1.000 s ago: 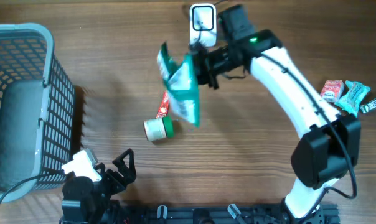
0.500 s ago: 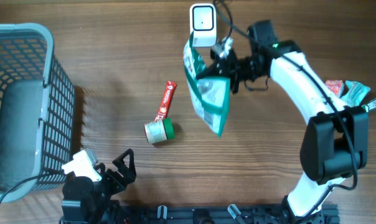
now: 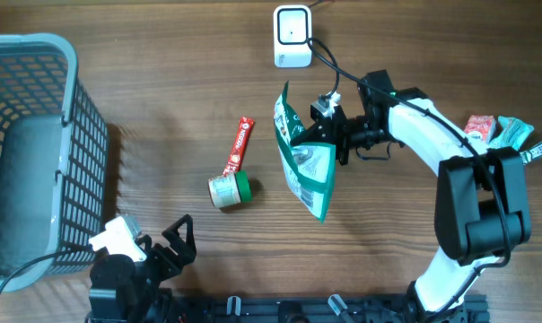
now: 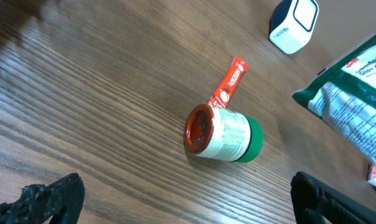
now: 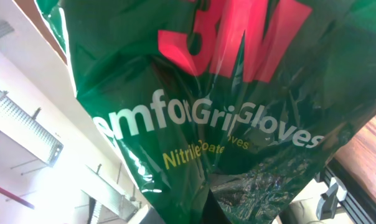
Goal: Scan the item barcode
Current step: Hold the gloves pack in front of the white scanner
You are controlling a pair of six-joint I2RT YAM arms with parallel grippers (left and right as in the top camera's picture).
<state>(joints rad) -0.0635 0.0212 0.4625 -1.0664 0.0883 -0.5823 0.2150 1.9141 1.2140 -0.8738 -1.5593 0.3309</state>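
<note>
- Green and white, the bag (image 3: pixel 307 170) hangs from my right gripper (image 3: pixel 336 135), which is clamped on its upper edge.
- It hangs above the table (image 3: pixel 163 81), right of the middle and nearer the far edge than the near one.
- My right wrist view is almost filled by the bag (image 5: pixel 200 124): a red "3M" logo with "Comfort Grip Gloves" and "Nitrile Coated" printed on crinkled plastic.
- White, the scanner (image 3: pixel 292 36) stands at the table's far edge, beyond the bag and apart from it; a black cable runs from it off the far edge.
- My left gripper (image 4: pixel 191 205) is low at the near edge, toward the left corner, jaws wide apart and holding nothing.
- Ahead of it a jar (image 4: pixel 224 134) with a green lid lies on its side, with a red sachet (image 4: pixel 228 84) touching its far side.
- At the left edge stands a grey basket (image 3: pixel 69 99).
- Small packs (image 3: pixel 500 135) lie at the right edge.
</note>
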